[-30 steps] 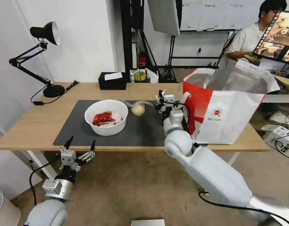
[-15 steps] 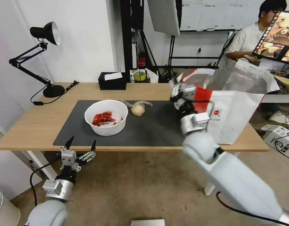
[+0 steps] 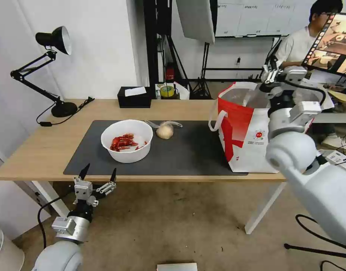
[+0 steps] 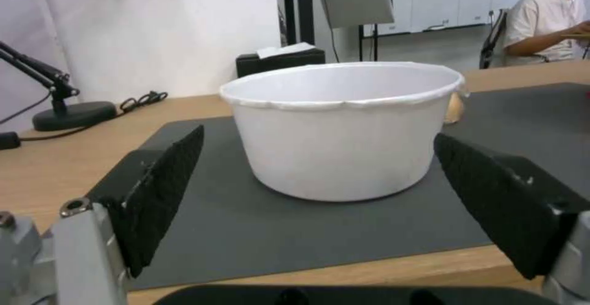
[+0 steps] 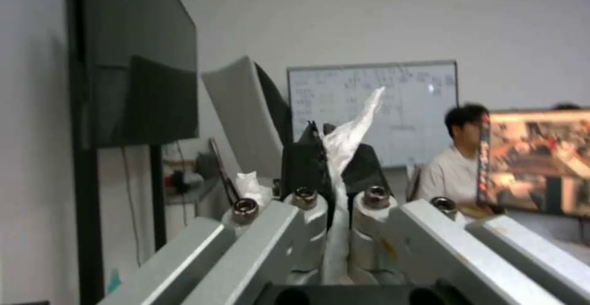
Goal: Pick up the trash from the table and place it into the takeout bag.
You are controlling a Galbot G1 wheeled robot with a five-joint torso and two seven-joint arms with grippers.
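Trash remaining on the table (image 3: 49,146): white bowl (image 3: 126,140) with red shellfish scraps, sitting on the dark grey mat (image 3: 173,154) toward its left half; clear bag with beige bun (image 3: 165,130) just beside the bowl on the far right side, also on the mat. Takeout bag (image 3: 255,135) stands upright at the right end of the table, mouth open, foil lining visible, one corner on the mat.

Right gripper (image 3: 271,72) raised above the bag's open mouth, fingers pinched tight on a crumpled white tissue (image 5: 344,143); in the right wrist view the tissue sticks out past the fingertips.

Left gripper (image 3: 98,175) parked low at the table's near edge, in front of the bowl, fingers spread wide, holding nothing. In the left wrist view the bowl sits between the two black pads (image 4: 163,190), well apart from both.
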